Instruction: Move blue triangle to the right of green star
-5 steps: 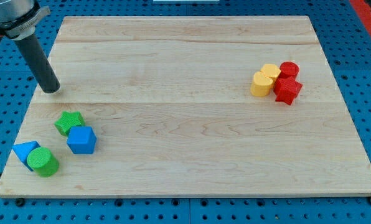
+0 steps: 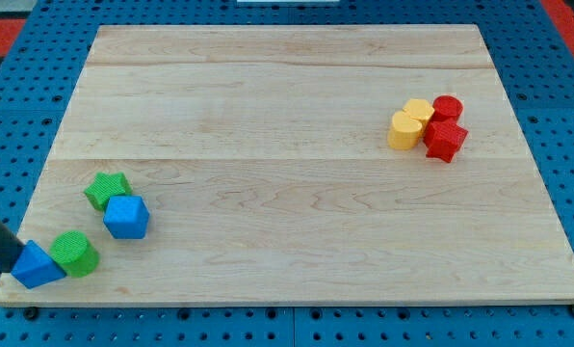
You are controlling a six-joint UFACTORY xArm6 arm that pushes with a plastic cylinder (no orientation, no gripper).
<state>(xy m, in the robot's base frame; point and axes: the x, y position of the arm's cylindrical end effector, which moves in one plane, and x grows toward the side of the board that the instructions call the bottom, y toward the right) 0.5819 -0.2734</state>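
Note:
The blue triangle (image 2: 36, 267) lies at the board's bottom left corner, touching the green cylinder (image 2: 74, 253) on its right. The green star (image 2: 107, 189) sits above and to the right of them, with a blue cube-like block (image 2: 126, 216) touching its lower right. My rod comes in from the view's left edge, and my tip (image 2: 8, 271) rests against the triangle's left side.
At the view's right a cluster holds two yellow blocks (image 2: 407, 124) and two red blocks (image 2: 445, 130), close together. The wooden board (image 2: 297, 96) lies on a blue pegboard; its left edge runs just by my tip.
My rod has moved from the board's upper left down to the bottom left corner. The blue triangle has shifted down and slightly left; the green cylinder has barely moved.

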